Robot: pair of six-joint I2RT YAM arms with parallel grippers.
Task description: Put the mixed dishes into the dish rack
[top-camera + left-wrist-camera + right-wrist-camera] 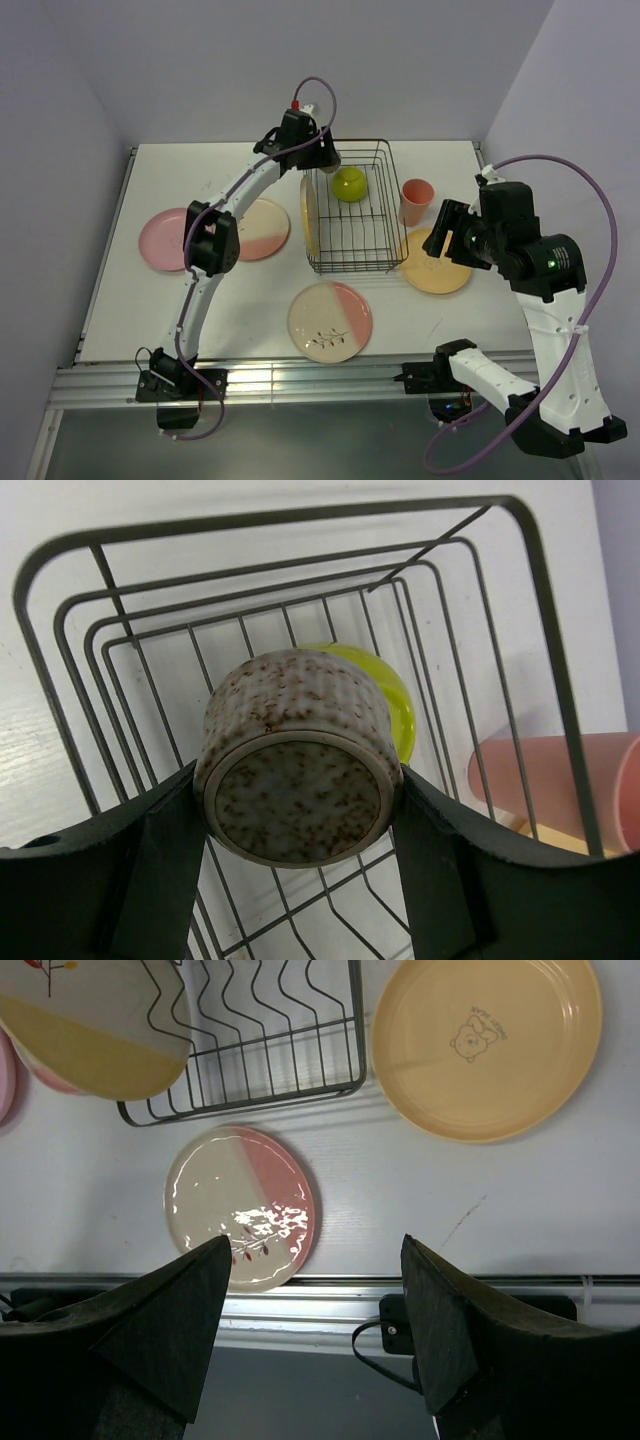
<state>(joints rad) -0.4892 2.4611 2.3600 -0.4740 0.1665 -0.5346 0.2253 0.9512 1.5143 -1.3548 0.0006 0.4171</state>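
Note:
My left gripper (298, 805) is shut on the tiny grey speckled cup (296, 770) and holds it over the back left corner of the black wire dish rack (385, 215). Inside the rack sits the lime-green bowl (349, 183), and a cream-and-yellow plate (309, 215) stands on edge at its left side. My right gripper (447, 232) hangs open and empty above the orange-yellow plate (437, 268). On the table lie a cream-and-pink plate (330, 320) at the front, another (265, 228) left of the rack, and a plain pink plate (163, 240). The salmon-pink tumbler (416, 201) stands right of the rack.
The table's front edge is a metal rail (300, 380) carrying both arm bases. Grey walls close in the back and both sides. The left arm's elbow (212, 238) hangs over the two plates at the left.

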